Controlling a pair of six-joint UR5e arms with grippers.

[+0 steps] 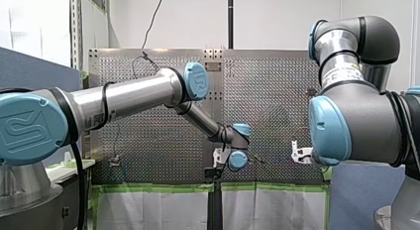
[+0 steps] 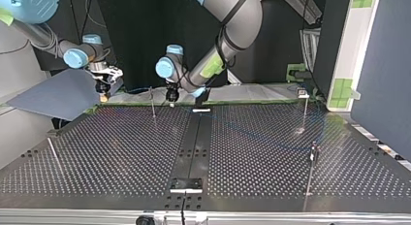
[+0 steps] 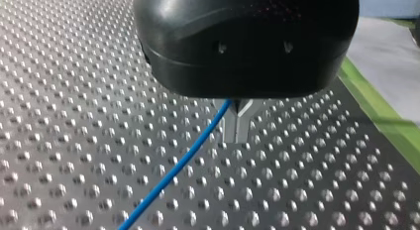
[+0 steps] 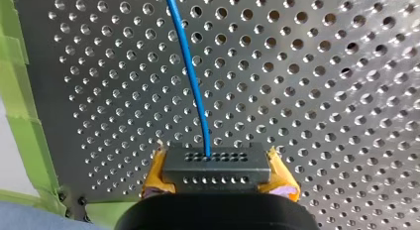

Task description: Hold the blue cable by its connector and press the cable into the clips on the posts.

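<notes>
The thin blue cable ends in a grey rectangular connector block with rows of small holes, and leaves it from the middle of its top row. From the connector it runs on over the perforated metal table.

My right gripper is clamped on the connector, one yellow pad pressed against each short end. A strip of green tape edges the table off to one side of the connector.

Further along the cable, well apart from the connector, my left gripper hangs low over the table. Its black body hides the roots of its metal fingers. These stand together, and the cable comes out of the notch between them and slants down to the table.

In the top view a thin metal post stands between the two grippers, on the connector's right.
</notes>
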